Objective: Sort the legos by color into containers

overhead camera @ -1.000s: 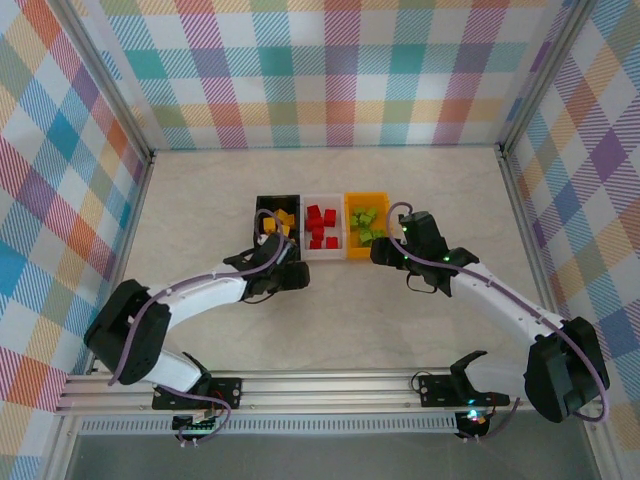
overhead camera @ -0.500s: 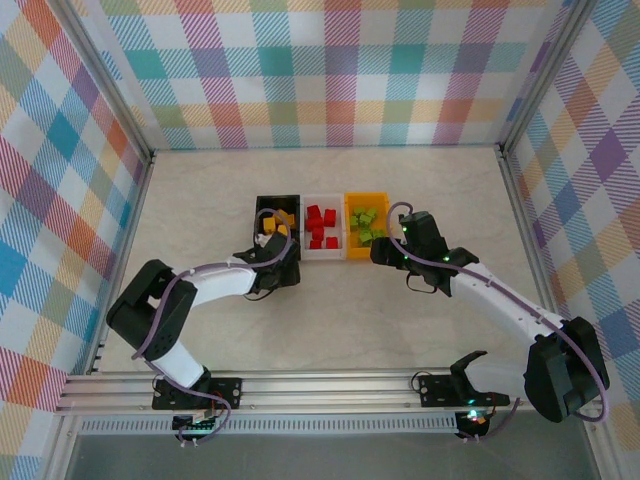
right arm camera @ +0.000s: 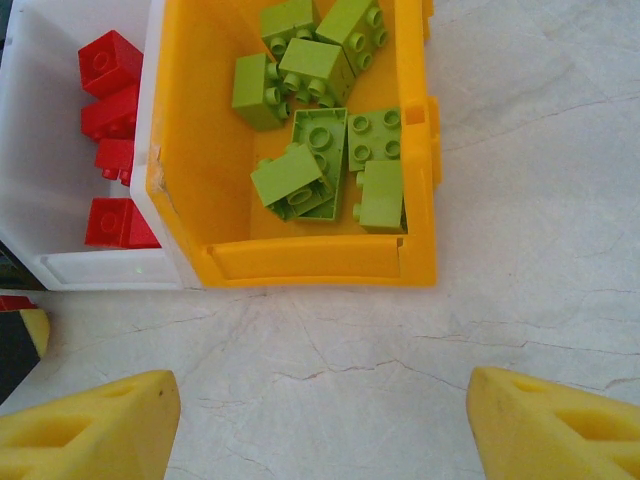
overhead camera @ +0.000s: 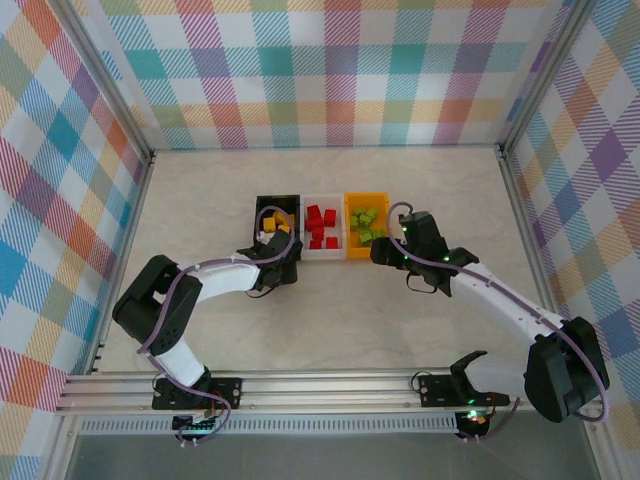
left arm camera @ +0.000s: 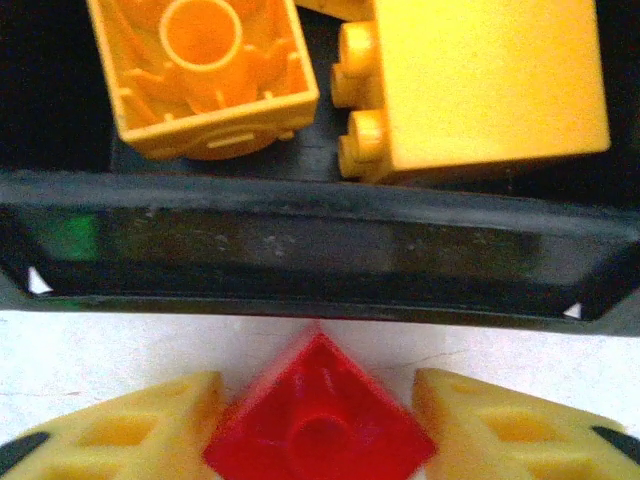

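Legos (overhead camera: 320, 226) sit sorted in three bins (overhead camera: 322, 256), well back from the near edge of the table (overhead camera: 400, 320). Up close, the left gripper (left arm camera: 315, 400) clamps a red brick (left arm camera: 318, 445) right by the black bin (left arm camera: 300, 250) of yellow bricks (left arm camera: 480, 80). If dropped there, it would land on the table. The right gripper (right arm camera: 320, 420) hangs wide apart before the orange bin (right arm camera: 300, 258).

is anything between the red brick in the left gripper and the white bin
The left gripper holds the red brick at the near wall of the black bin, yellow bricks just behind it. The white bin stands to the right beside it. Only the bin walls stand between; nothing else visible.
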You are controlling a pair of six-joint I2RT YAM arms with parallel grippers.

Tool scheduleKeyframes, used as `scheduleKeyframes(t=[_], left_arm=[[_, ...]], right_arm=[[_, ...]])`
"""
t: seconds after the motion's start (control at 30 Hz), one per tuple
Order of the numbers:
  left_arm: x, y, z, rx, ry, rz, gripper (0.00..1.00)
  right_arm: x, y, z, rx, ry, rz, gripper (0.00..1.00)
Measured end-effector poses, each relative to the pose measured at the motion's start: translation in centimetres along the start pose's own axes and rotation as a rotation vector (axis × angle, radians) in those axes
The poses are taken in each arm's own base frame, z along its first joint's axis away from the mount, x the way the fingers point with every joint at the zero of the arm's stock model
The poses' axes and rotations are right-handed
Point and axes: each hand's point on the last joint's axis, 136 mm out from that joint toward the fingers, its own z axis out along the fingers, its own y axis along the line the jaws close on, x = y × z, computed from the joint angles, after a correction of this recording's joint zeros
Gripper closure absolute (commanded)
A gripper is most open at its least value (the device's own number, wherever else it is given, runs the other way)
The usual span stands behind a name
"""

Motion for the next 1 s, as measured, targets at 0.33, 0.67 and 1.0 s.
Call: scheduleKeyframes(t=[0.33, 0.67, 1.0], left_arm=[[0.2, -0.9, -1.1, 0.047, -0.004, 0.02, 0.63], [-3.8, -7.5, -9.8, 0.265, -0.112, 0.047, 0.63], [-11.4, -14.1, -6.1, 0.282, -0.133, 0.031, 0.64]], right_arm=[[0.0, 0.1, 0.0, -0.003, 0.001, 0.0, 0.24], [-0.1, 0.2, -0.2, -0.011, -0.005, 0.004, 0.24], [0.1, 0.1, -0.1, -0.008, 0.0, 0.007, 0.24]])
